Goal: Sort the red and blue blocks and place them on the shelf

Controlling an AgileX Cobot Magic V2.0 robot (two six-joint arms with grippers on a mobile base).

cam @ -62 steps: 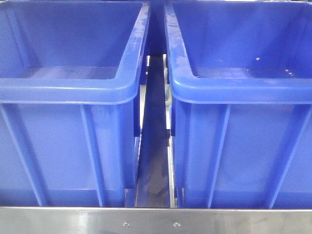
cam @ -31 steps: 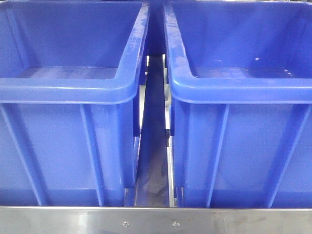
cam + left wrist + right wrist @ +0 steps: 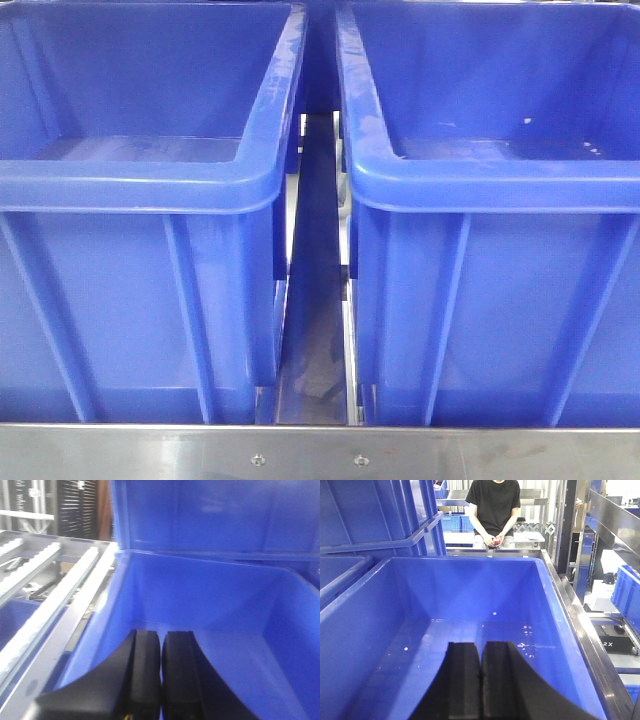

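2 blue bins (image 3: 140, 180) – grey rail (image 3: 320, 452) in front

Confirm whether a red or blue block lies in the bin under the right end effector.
No: in the right wrist view the blue bin below the shut right end effector shows only bare floor with pale specks.

Two bins (image 3: 140, 180) (image 3: 500, 180) side by side behind the shelf rail (image 3: 320, 455) (narrow gap between).

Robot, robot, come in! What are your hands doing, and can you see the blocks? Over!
Left hand shut, empty, over left blue bin. Right hand shut, empty, over right blue bin. No blocks in either bin. Nothing in the way.
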